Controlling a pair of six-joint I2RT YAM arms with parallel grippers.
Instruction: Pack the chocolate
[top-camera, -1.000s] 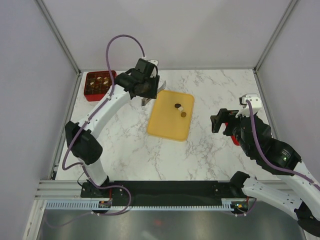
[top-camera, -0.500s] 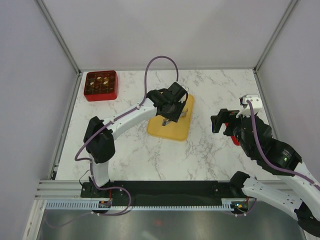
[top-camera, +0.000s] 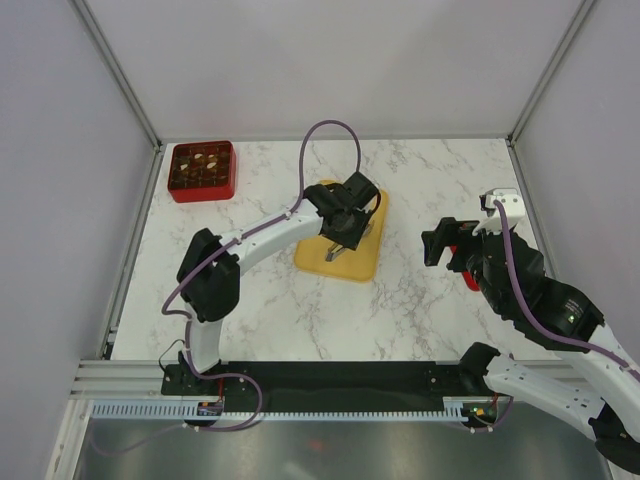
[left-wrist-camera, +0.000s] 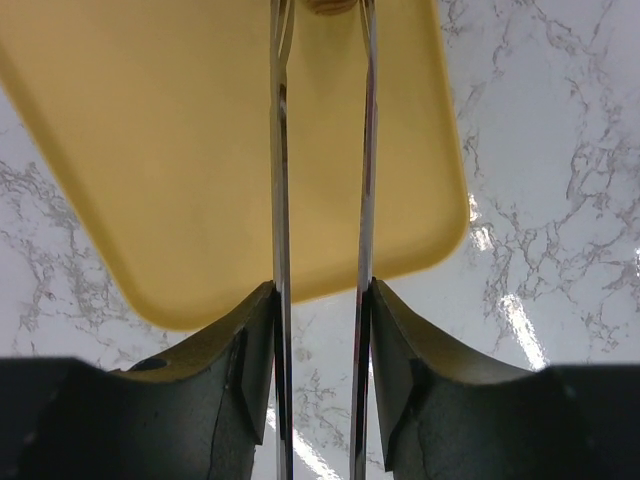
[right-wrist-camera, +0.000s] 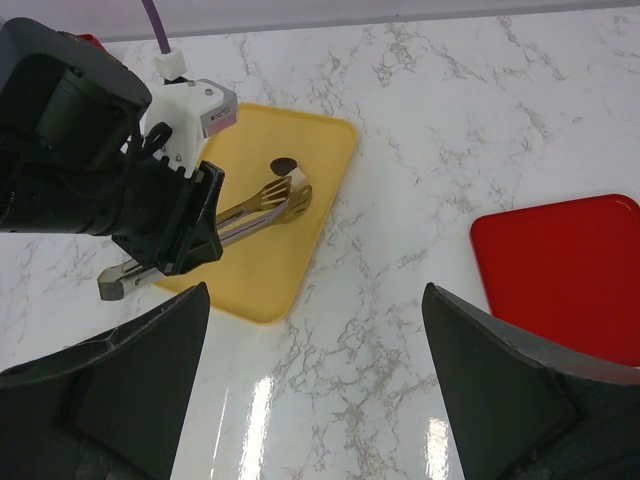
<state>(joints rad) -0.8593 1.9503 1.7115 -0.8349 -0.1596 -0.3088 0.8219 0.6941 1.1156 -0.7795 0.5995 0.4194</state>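
My left gripper is shut on a pair of metal tongs and holds them low over the yellow tray. In the right wrist view the tong tips lie open beside a cream-white chocolate and a dark brown chocolate on the tray. In the left wrist view a brown piece shows between the tong blades at the top edge. The red box at the back left holds several chocolates. My right gripper is open and empty above the table's right side.
A flat red lid lies on the marble at the right, partly under my right arm in the top view. The walls of the enclosure stand close round the table.
My left arm has swung right from beside the red box to over the yellow tray, carrying the tongs, and lowered them toward the chocolates. The right arm has not moved.
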